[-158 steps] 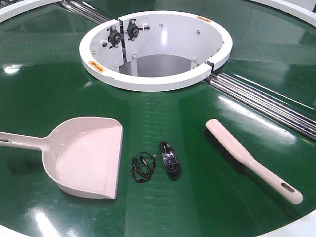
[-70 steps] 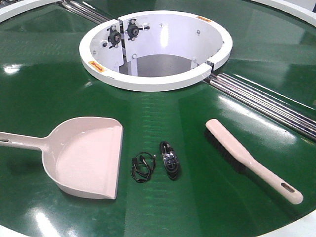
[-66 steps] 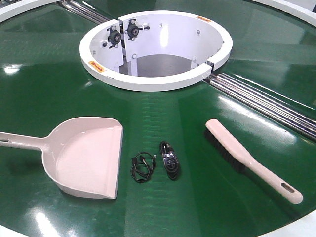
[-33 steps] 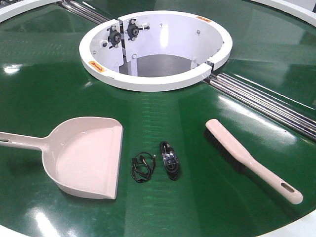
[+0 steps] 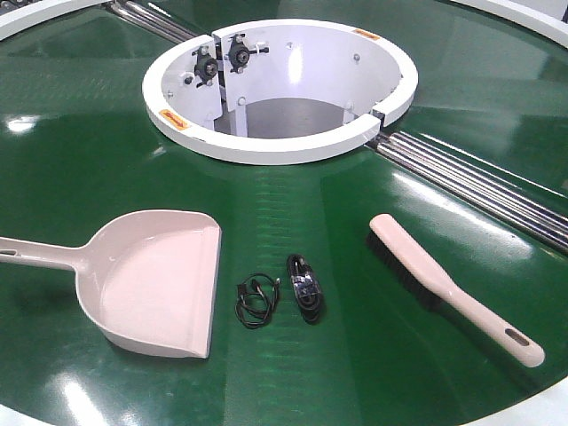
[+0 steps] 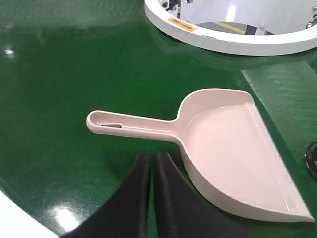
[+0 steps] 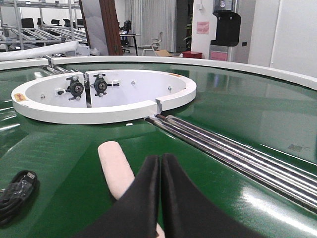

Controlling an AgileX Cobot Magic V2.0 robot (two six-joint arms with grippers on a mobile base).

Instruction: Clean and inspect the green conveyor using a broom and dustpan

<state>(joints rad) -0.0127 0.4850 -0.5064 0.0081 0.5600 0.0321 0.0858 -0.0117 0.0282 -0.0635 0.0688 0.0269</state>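
Dustpan (image 6: 233,148) lies on the green conveyor (image 5: 284,204) at 7 o'clock from the white ring (image 5: 266,146), the broom (image 7: 115,168) at 5 o'clock, with left pincer (image 6: 150,161) and right pincer (image 7: 160,161) held well above the conveyor, both closed tight and empty.

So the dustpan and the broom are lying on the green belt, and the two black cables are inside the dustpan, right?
No. The black cables lie on the green conveyor between the dustpan and the broom, not inside the dustpan; the exterior front-facing view shows it.
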